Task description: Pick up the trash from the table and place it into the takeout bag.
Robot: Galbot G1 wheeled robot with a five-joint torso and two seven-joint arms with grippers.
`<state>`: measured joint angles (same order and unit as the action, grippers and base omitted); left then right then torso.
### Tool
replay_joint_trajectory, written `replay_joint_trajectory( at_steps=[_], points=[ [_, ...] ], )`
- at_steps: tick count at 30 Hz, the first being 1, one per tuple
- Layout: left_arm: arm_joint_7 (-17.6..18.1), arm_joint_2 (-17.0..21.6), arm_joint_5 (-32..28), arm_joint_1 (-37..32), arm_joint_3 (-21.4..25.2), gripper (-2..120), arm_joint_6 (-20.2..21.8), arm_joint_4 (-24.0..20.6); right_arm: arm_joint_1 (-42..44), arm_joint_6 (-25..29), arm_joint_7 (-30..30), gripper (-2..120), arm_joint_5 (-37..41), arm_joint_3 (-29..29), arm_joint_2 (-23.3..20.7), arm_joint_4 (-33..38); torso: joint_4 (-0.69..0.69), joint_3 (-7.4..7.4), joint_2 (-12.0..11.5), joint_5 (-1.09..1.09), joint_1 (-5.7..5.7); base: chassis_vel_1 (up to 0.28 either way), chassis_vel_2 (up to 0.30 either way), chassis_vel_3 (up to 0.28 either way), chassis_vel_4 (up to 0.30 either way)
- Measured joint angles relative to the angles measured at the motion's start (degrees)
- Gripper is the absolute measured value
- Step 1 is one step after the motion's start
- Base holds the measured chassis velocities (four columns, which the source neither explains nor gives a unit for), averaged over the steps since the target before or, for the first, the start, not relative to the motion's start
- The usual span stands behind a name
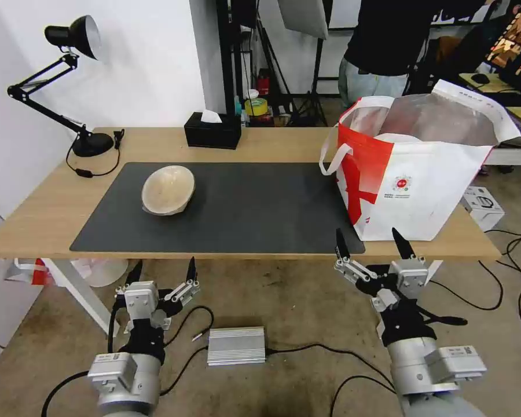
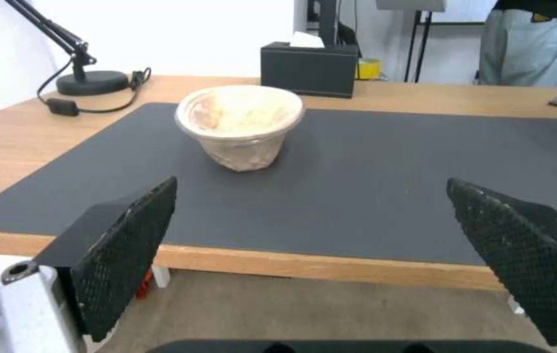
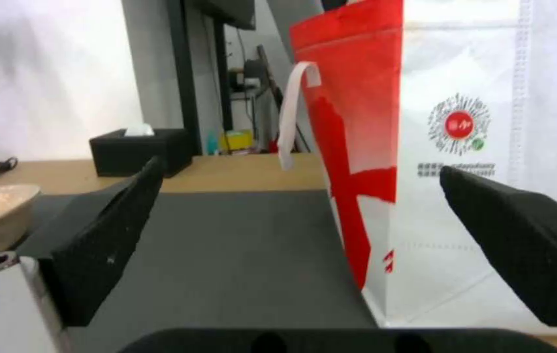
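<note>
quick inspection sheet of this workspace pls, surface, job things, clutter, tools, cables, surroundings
surface: light-wood table with a dark grey mat lying flat on it.
job's things: beige pulp bowl on the mat's left part, tilted; takeout bag upright at the table's right end, mouth open.
clutter: black tissue box at the back edge; black desk lamp at the back left corner.
grippers: left tool open, below the front edge, facing the bowl; right tool open, low in front of the bag.
cables: lamp cord on the table; loose black cables and a grey metal box on the floor.
surroundings: white wall at left; a person standing behind the table; small white box beside the bag.
</note>
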<state>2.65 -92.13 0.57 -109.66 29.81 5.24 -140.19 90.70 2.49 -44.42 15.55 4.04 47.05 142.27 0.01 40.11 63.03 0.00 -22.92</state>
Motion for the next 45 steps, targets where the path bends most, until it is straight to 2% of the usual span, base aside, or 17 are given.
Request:
replay_joint_trajectory(
  at_steps=[45],
  points=[
    [-0.05, 0.00, -1.16, 0.34, 0.64, 98, 0.24, 0.10, 3.16, -0.64, -1.81, 100, -4.35, -4.39, 2.38, -2.77, -0.01, 0.00, 0.00, 0.00, 0.00, 0.000, 0.000, 0.000, 0.000]
  ],
)
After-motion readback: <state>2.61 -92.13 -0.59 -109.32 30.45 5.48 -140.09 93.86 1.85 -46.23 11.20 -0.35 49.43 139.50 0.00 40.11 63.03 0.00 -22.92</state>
